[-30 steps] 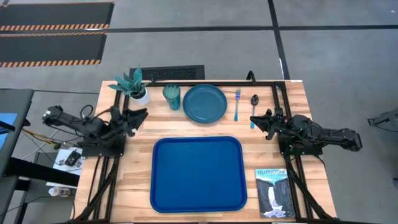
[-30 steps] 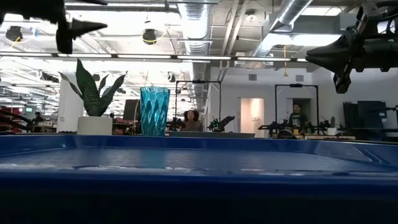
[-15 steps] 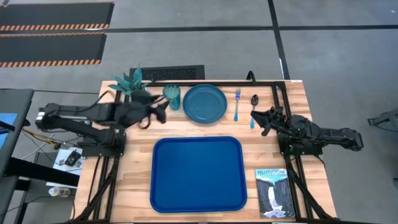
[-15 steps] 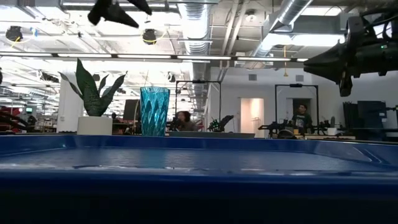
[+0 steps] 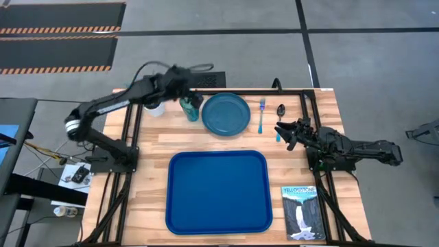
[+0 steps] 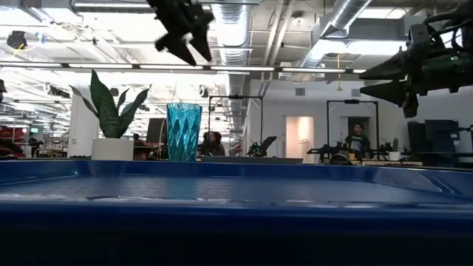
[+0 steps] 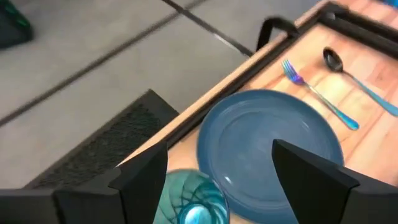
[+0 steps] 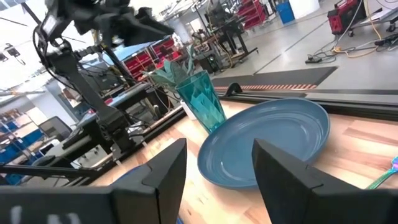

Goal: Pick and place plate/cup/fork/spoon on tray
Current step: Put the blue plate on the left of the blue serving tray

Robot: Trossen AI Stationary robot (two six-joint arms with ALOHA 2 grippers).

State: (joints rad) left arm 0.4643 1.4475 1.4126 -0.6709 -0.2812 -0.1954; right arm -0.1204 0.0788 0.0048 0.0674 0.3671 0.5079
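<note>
The teal cup (image 5: 190, 110) stands upright near the table's far edge, left of the teal-blue plate (image 5: 226, 113). Right of the plate lie the light-blue fork (image 5: 261, 115) and the dark-bowled spoon (image 5: 280, 116). The big blue tray (image 5: 217, 192) lies on the near half of the table with nothing on it. My left gripper (image 5: 193, 101) hovers open above the cup (image 6: 183, 131), well clear of its rim, with the cup's mouth (image 7: 189, 202) showing below its fingers. My right gripper (image 5: 281, 132) is open in the air just near of the spoon's handle, pointing toward the plate (image 8: 267, 146).
A white pot with a teal plant (image 6: 111, 118) stands left of the cup, partly under my left arm (image 5: 123, 103). A Yellowstone book (image 5: 302, 211) lies at the near right corner. Black frame rails (image 5: 309, 116) run along the table's far, left and right sides.
My left gripper has swung from the table's left side toward the far edge and to the right, staying at about the same height until it is over the cup. My right gripper has stayed near the spoon and has opened. Nothing on the table has moved.
</note>
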